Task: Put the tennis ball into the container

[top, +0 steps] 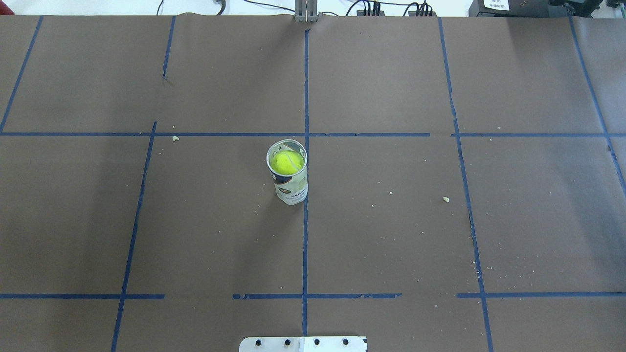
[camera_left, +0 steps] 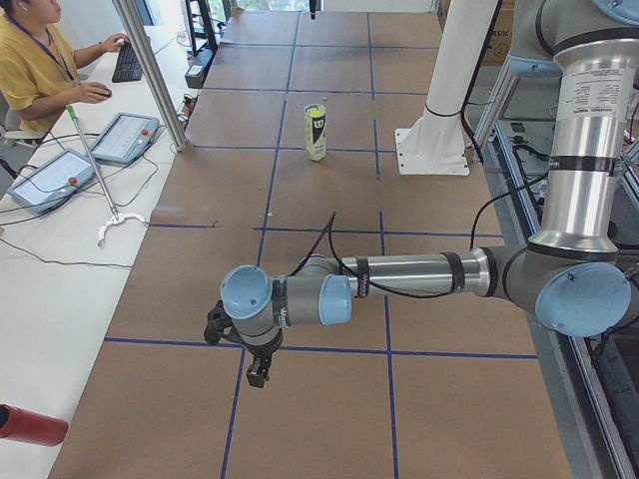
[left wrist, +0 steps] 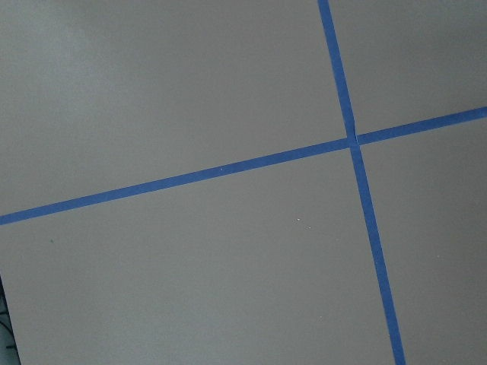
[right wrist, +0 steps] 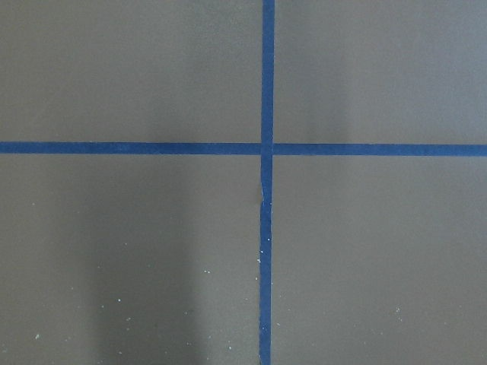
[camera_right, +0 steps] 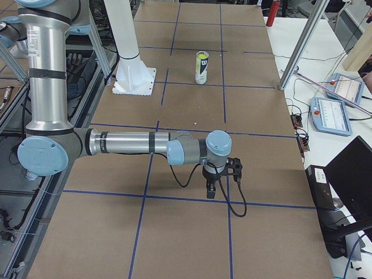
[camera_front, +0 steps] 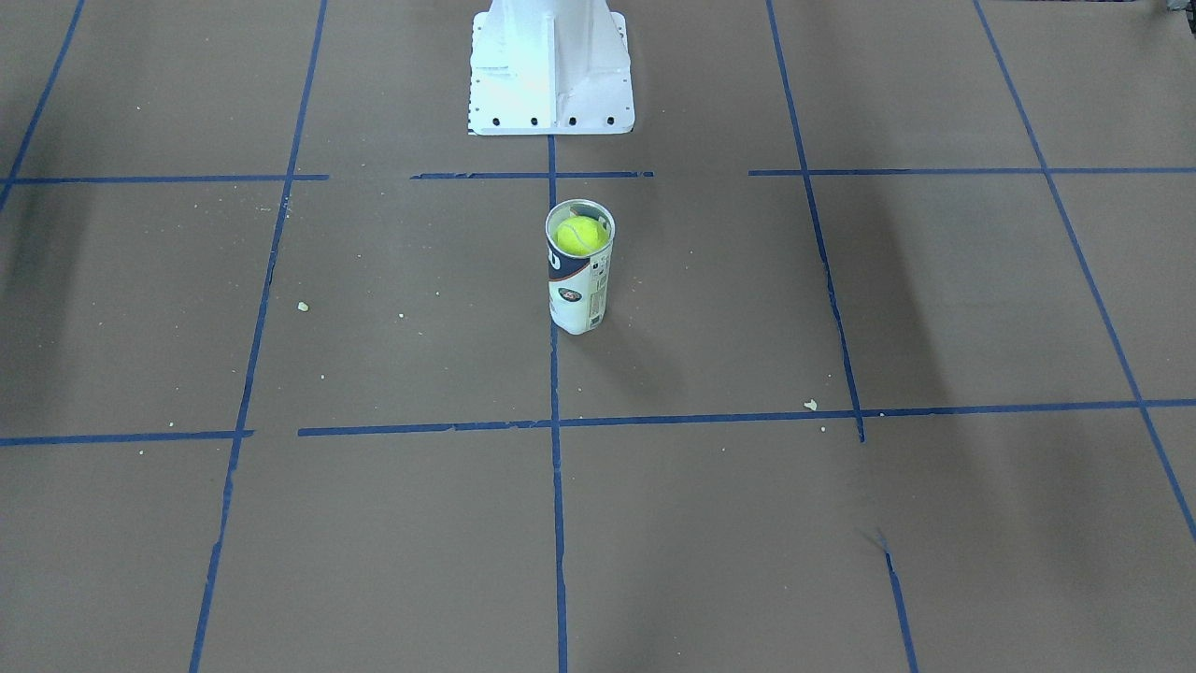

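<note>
The container (camera_front: 579, 294), a white tube with a navy band, stands upright at the middle of the table beside a blue tape line. It also shows in the overhead view (top: 292, 189). The yellow-green tennis ball (camera_front: 580, 235) sits inside it just below the silvery rim (top: 286, 162). Both arms are far from it at the table's ends. The left gripper (camera_left: 258, 374) shows only in the exterior left view and the right gripper (camera_right: 211, 190) in the exterior right view and just at the top edge of the left one, each pointing down over bare paper. I cannot tell whether either is open or shut. Both wrist views show only paper and tape.
The white pedestal base (camera_front: 551, 84) stands behind the tube on the robot's side. An operator (camera_left: 35, 60) sits at a side table with control tablets (camera_left: 125, 138). Another pendant (camera_right: 331, 113) and a monitor lie beside the right end.
</note>
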Available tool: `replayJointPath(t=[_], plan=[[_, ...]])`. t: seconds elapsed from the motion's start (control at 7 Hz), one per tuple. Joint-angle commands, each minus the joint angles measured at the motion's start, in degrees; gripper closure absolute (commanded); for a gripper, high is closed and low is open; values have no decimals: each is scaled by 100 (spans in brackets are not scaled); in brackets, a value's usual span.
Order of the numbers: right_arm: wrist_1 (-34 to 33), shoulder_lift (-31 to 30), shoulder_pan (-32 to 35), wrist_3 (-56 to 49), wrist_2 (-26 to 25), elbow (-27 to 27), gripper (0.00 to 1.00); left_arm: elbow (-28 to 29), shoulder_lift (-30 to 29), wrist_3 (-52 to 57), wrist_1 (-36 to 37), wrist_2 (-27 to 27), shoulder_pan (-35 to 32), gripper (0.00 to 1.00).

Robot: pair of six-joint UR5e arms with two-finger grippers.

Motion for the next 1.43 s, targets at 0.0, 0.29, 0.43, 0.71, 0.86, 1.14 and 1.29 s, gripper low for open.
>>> replayJointPath(t=[0.0, 0.29, 0.43, 0.71, 0.86, 1.14, 1.29], plan=[[0, 0, 0, 0, 0, 0, 0, -47, 219, -64, -108, -364, -12, 0], [0, 0, 0, 0, 0, 0, 0, -4, 246, -63, -108, -355, -3, 0], [0, 0, 0, 0, 0, 0, 0, -186, 394, -64, -117, -355, -3, 0], [0, 0, 0, 0, 0, 0, 0, -250, 282, -37, -82, -250, 32, 0], [0, 0, 0, 0, 0, 0, 0, -293, 220, -11, -99, 38, 32, 0], [0, 0, 0, 0, 0, 0, 0, -302, 71, -11, -90, 32, 32, 0], [0, 0, 0, 0, 0, 0, 0, -294, 53, -11, -82, 49, 24, 0]])
